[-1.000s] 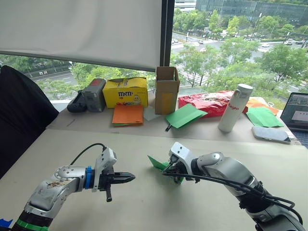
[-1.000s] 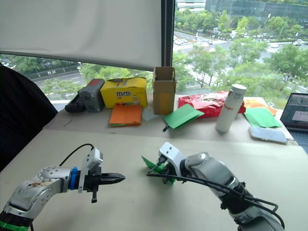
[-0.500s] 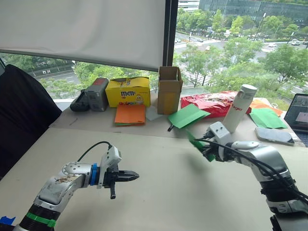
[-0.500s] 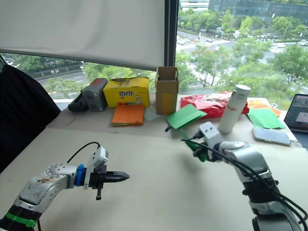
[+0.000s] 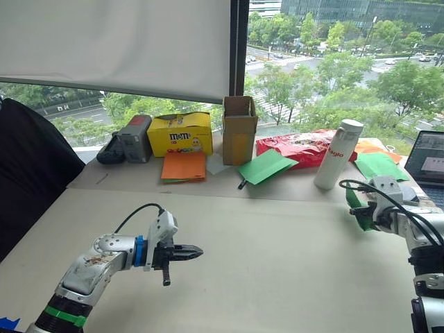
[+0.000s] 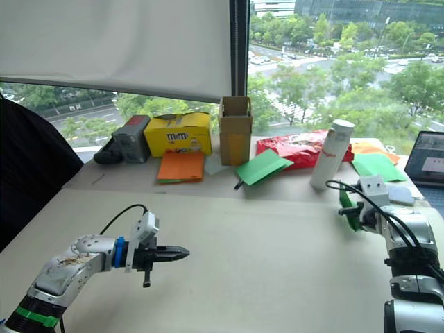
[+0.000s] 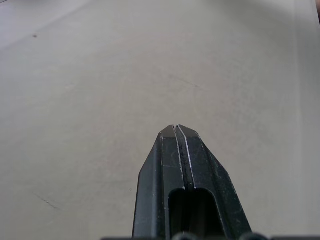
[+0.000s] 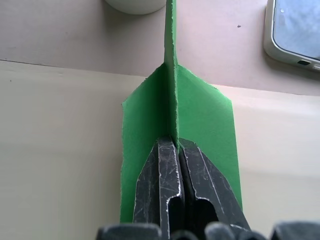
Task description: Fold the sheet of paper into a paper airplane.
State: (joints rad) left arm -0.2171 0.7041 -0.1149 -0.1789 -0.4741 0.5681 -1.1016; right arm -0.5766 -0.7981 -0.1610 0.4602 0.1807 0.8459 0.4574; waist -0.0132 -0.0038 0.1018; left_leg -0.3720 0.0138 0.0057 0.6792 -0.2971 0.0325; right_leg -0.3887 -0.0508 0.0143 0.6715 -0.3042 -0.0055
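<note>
- Your right gripper [image 8: 176, 145] has its fingers pinched tight on the centre fold of the paper airplane [image 8: 200, 115], and it's holding it up in the air off the far right side of the table [image 5: 277, 243], just in front of the white bottle [image 5: 336, 154] and near the phone [image 8: 295, 30].
- Your left gripper [image 5: 189, 254] is closed on nothing, fingers pressed together, hovering low over bare tabletop well apart from the plane.
- Handling-wise I'd guess this thing weighs next to nothing and is floppy: thin paper, only stiff along the creases. The wings will likely bend or crumple if you squeeze them, so the layered keel fold where you've got it now looks like the right place to hold.
- It's probably slippery between smooth pads too, so I'd keep the pinch firm.
- The right wrist view gives you what the head views can't: the two wings spread either side of the fingers and the upright fold between them. From the head it's just a small green scrap by the gripper.
- The head views do show the spare green sheets [image 5: 267, 166] and the orange sheets [image 5: 184, 166] sitting on the back ledge.
</note>
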